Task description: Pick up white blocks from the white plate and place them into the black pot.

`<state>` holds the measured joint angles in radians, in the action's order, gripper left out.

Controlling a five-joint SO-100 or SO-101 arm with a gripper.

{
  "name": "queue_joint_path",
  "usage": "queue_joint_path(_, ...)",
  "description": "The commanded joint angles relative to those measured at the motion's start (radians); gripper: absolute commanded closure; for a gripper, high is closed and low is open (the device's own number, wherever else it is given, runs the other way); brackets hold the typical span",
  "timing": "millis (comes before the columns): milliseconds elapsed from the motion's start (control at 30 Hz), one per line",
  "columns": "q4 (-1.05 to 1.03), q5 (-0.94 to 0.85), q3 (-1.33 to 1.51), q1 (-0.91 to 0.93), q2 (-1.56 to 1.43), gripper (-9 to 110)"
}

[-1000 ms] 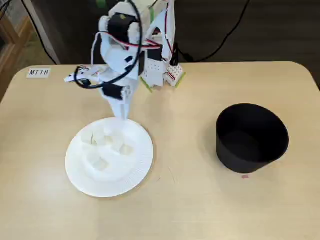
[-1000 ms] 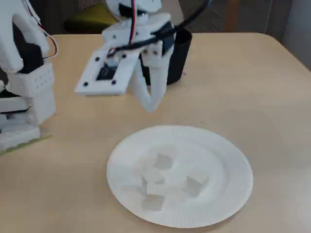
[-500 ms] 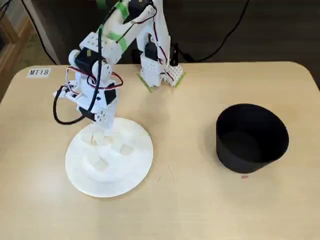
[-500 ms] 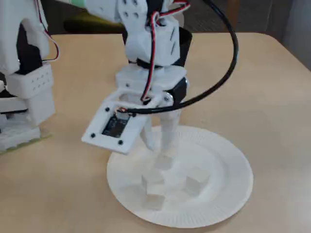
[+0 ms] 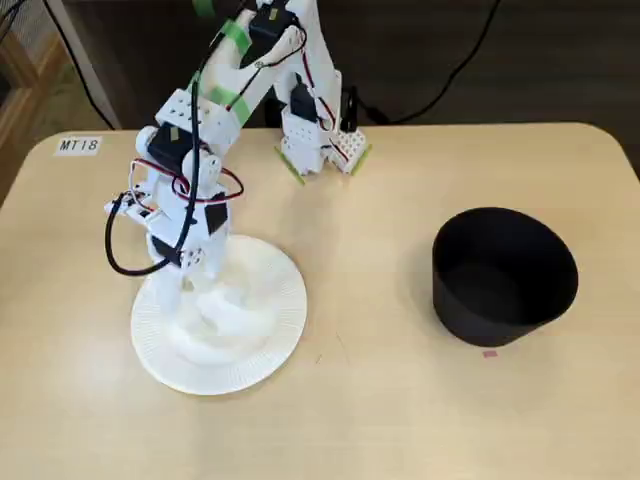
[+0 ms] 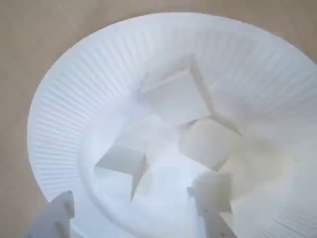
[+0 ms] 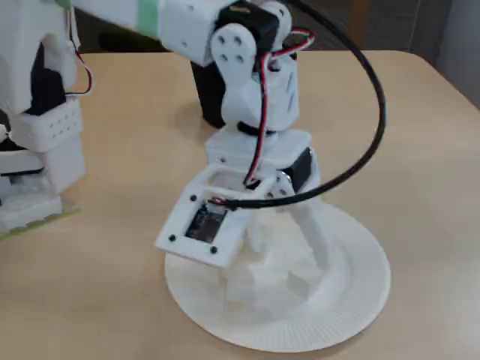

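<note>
Off-white blocks [image 6: 174, 97] are seen clustered in the middle of the white plate [image 6: 64, 94]; four can be made out in the wrist view, some touching. The plate rests on the tan table [image 5: 380, 400], toward the left in a fixed view, well apart from the black pot [image 5: 503, 275] at the right. The gripper [image 6: 133, 210] is lowered over the plate, its two fingers spread apart with nothing between them; the fingertips [image 6: 213, 196] are seen at the near edge of the cluster. The arm [image 5: 215, 95] is bent forward from its base [image 5: 315, 145] and folded steeply down over the plate [image 7: 352, 300], wrist pointing at the blocks.
</note>
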<state>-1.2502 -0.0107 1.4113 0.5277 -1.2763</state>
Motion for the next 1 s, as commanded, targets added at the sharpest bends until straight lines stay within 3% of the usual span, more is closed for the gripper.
queue_joint_path(0,-0.005,0.008,-0.100,-0.014,0.034,70)
queue_joint_path(433,-0.172,0.021,-0.460,-0.017,0.301,74)
queue_joint_path(533,-0.195,0.038,-0.520,-0.015,0.348,79)
queue_joint_path(767,-0.236,0.084,-0.643,-0.005,0.445,104)
queue_joint_path(967,-0.305,0.061,-0.788,-0.020,0.449,104)
